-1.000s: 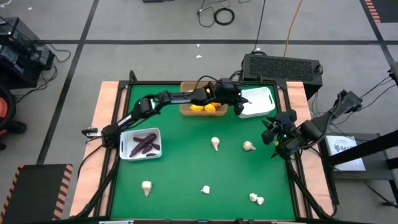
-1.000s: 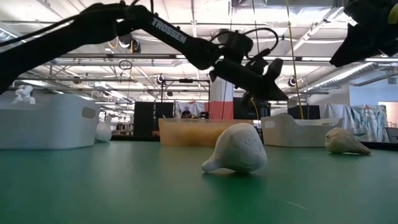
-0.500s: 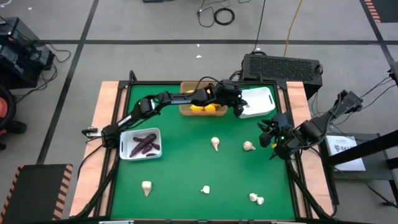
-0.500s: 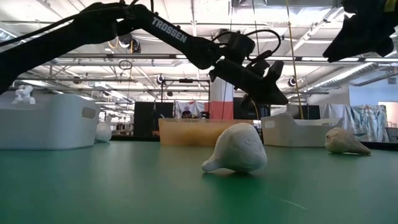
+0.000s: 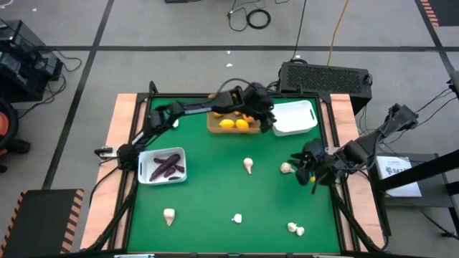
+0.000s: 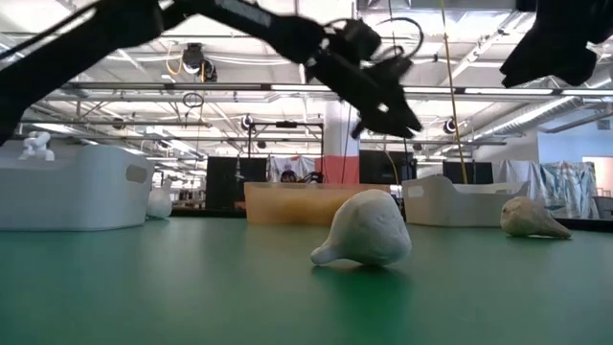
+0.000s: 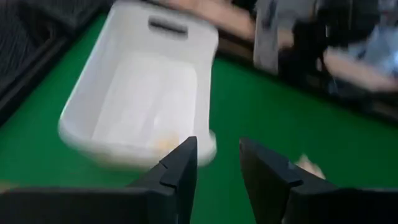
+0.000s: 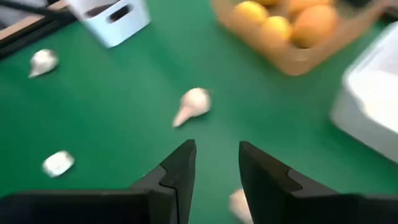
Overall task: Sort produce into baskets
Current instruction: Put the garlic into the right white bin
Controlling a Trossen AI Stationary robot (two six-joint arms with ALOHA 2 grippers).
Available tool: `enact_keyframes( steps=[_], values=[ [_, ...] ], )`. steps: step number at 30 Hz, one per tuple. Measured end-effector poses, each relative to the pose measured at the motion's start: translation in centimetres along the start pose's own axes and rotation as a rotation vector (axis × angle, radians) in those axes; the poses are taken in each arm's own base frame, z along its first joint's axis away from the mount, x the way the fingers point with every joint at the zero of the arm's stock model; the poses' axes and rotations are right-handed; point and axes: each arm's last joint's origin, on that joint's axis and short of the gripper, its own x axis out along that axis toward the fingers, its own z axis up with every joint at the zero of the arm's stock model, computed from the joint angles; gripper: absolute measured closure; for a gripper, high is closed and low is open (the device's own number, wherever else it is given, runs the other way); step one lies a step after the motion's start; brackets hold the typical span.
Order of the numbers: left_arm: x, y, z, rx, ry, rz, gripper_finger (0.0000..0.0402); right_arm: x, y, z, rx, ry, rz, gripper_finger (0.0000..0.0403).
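Note:
My left gripper [image 5: 264, 118] [image 7: 217, 146] is open and empty in the air, over the gap between the tan basket [image 5: 215, 127] of yellow and orange fruits and the far white basket [image 5: 295, 117] [image 7: 143, 106]. My right gripper [image 5: 303, 170] [image 8: 217, 149] is open and empty, just right of a garlic bulb [image 5: 287, 168] [image 8: 239, 202] lying on the green mat. Another bulb [image 5: 248, 165] [image 8: 193, 102] lies further left. The near-left white basket [image 5: 179, 154] holds dark purple pieces [image 5: 166, 166].
Three more garlic bulbs lie near the front edge: at the left [image 5: 169, 215], in the middle [image 5: 237, 218] and at the right [image 5: 295, 228]. In the low view a bulb [image 6: 369, 230] lies close in front of the tan basket [image 6: 306, 203]. Raised black rails border the mat.
My left gripper has risen and drawn back from the far white basket toward the tan basket. My right gripper has gone toward the table's near and left side, nearing the garlic bulb at the right of the mat.

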Motion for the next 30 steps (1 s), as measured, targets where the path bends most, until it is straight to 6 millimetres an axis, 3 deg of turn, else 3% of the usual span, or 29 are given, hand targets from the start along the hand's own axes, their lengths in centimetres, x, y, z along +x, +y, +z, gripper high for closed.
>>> enact_keyframes(
  steps=[7, 12, 16, 22, 30],
  values=[
    [-8.7, -4.0, 0.8, 0.085, 0.241, 0.054, 0.0276, 1.3, 2.9, -0.2, -0.067, 0.076, 0.181, 0.0289],
    [-14.7, -7.2, 0.2, 0.174, 0.4, 0.243, 0.0276, 2.2, 4.9, -0.6, -0.078, 0.165, 0.34, 0.0289],
    [-18.7, -9.9, -0.2, 0.218, 0.425, 0.329, 0.0276, 2.8, 6.3, -0.8, -0.033, 0.263, 0.384, 0.0289],
    [-22.4, -13.6, -1.8, 0.261, 0.379, 0.303, 0.0276, 3.6, 9.3, -1.6, 0.01, 0.481, 0.418, 0.0289],
    [-24.6, -17.8, -7.0, 0.307, 0.279, 0.296, 0.0276, 3.4, 13.4, -2.0, -0.04, 0.675, 0.25, 0.0289]
  ],
)
